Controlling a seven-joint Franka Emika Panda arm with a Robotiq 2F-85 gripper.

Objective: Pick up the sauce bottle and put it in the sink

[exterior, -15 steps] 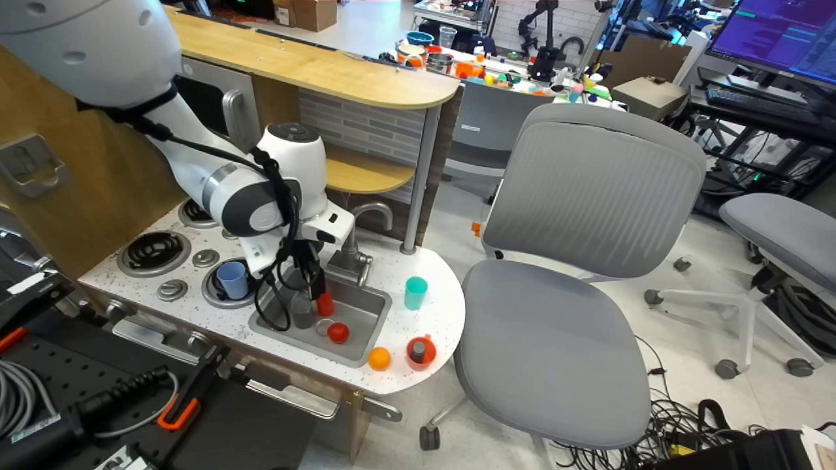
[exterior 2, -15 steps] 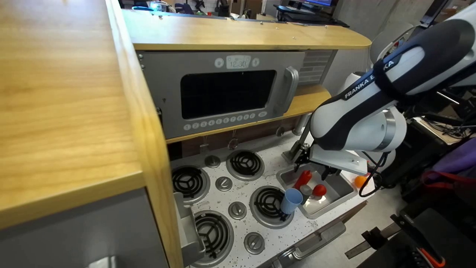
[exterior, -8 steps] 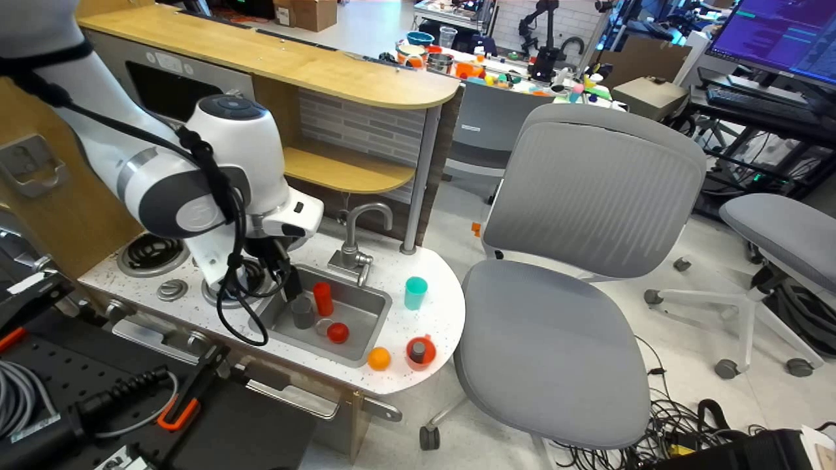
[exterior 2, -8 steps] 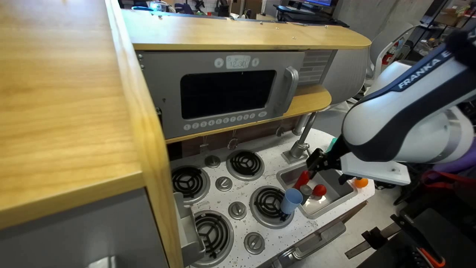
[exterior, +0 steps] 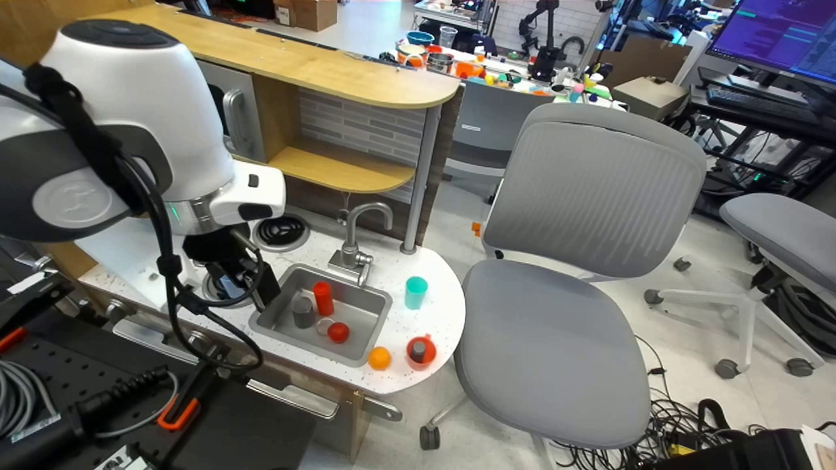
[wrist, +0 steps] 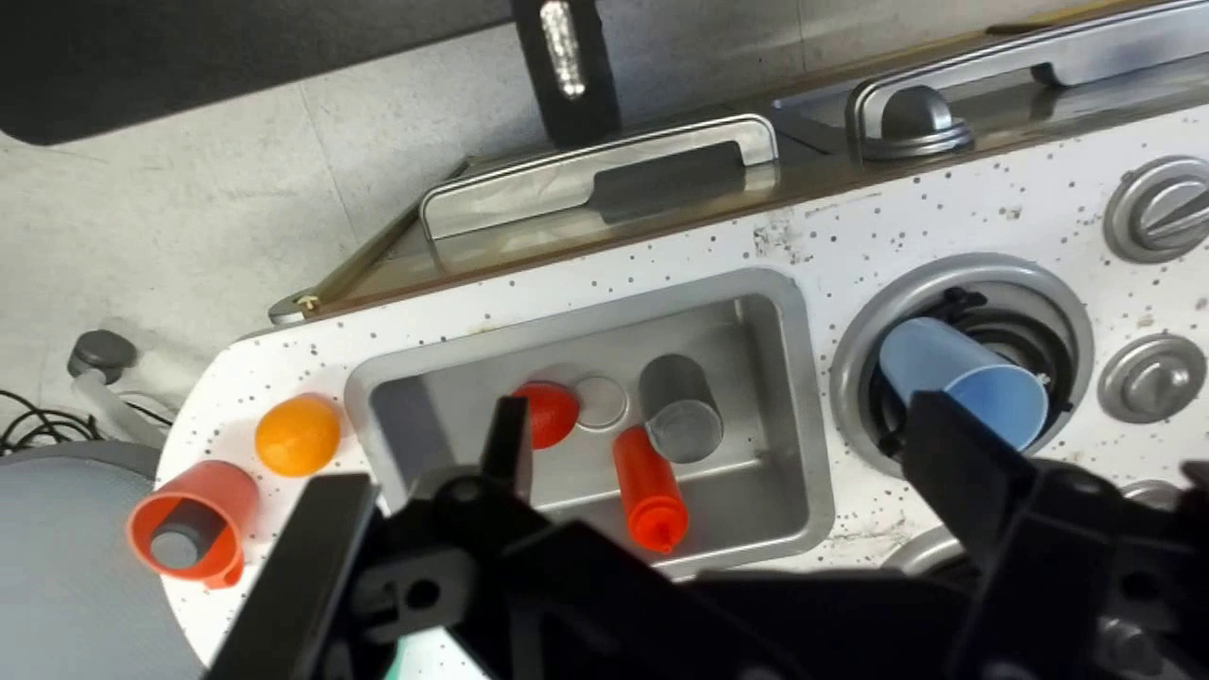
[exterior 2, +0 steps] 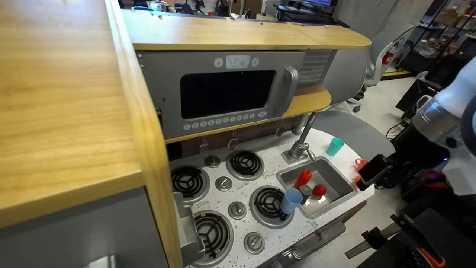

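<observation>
The red sauce bottle (exterior: 323, 299) stands in the grey metal sink (exterior: 359, 320), with its pointed cap up. It also shows in an exterior view (exterior 2: 303, 179) and in the wrist view (wrist: 652, 486), against a grey cylinder. The sink also shows in an exterior view (exterior 2: 338, 190) and in the wrist view (wrist: 756, 331). My gripper (wrist: 723, 425) is open, with its fingers wide apart and nothing between them. It is raised above the counter, clear of the bottle, and shows in both exterior views (exterior: 261, 287) (exterior 2: 373, 173).
The sink also holds the grey cylinder (exterior: 303, 313) and a red ball (exterior: 337, 333). A faucet (exterior: 353, 241) rises behind it. A teal cup (exterior: 415, 292), an orange ball (exterior: 379, 358) and a red cup (exterior: 420, 352) stand on the counter. A blue cup (exterior 2: 291, 201) sits on a burner.
My open gripper has risen from beside the sauce bottle and moved away from the sink, out over its edge. The bottle has stayed in place in the sink.
</observation>
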